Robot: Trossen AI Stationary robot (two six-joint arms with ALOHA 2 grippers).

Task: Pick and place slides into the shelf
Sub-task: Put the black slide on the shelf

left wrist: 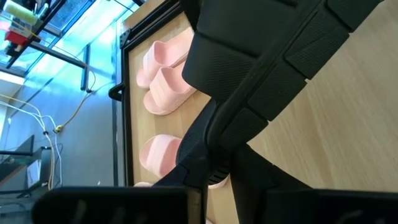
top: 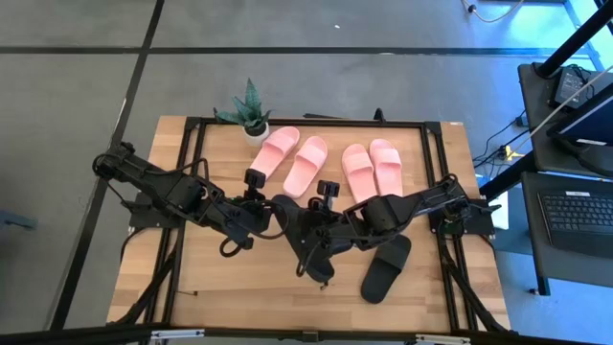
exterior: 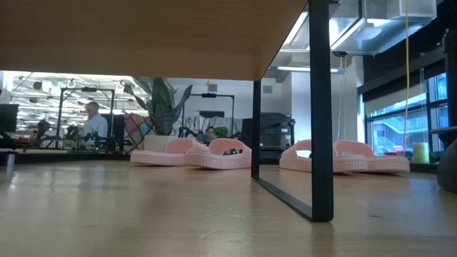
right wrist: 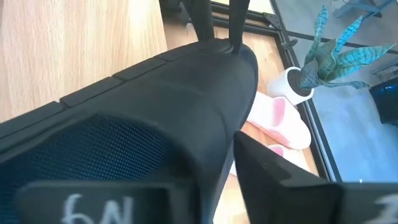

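A matte black open-toe slide sandal (top: 305,235) hangs mid-worktop between both arms; its mate (top: 385,268) lies near right. Two pale pink pairs (top: 292,158) sit far, on the light-wood table top beyond the shelf board (top: 402,144). Likely light, flexible, grippy foam; best pinched at the strap. Left gripper (top: 278,218) and right gripper (top: 330,230) both meet it, finger spread I cannot tell.

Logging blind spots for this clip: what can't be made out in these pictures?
- Left gripper and right gripper, high view: fingers lost among the dark arms meeting mid-table; open or shut unclear.
- Black slide, right wrist view: fills much of the frame, so what lies behind it is hidden.
- Second black slide: missing from the low view.
- Shelf, low view: top cut off by the edge.
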